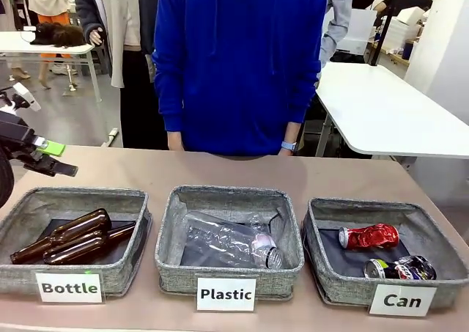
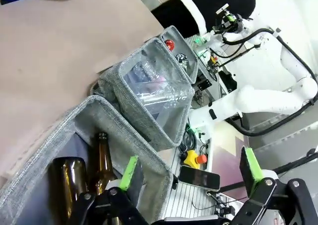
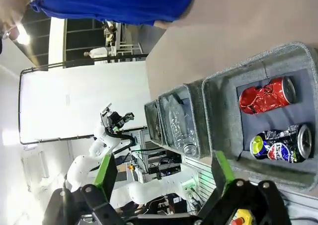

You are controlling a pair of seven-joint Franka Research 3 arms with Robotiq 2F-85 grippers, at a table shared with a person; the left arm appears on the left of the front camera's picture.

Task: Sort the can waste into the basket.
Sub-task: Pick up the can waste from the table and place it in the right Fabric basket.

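Observation:
Two crushed cans lie inside the grey basket (image 1: 341,288) labelled "Can" at the right: a shiny red can (image 1: 368,236) at the back and a dark printed can (image 1: 401,268) in front of it. The right wrist view looks down on the red can (image 3: 267,95) and the dark can (image 3: 278,144) inside the basket (image 3: 218,111); my right gripper (image 3: 164,168) hangs open and empty, apart from them. At the far left my left gripper (image 1: 62,158) is raised above the table, open. In its wrist view the left gripper (image 2: 190,169) holds nothing.
The middle bin (image 1: 170,233) labelled "Plastic" holds clear plastic bottles (image 1: 234,242). The left bin (image 1: 22,273) labelled "Bottle" holds brown glass bottles (image 1: 69,237). A person in a blue hoodie (image 1: 238,61) stands at the far edge. Bare tabletop (image 1: 242,171) lies behind the bins.

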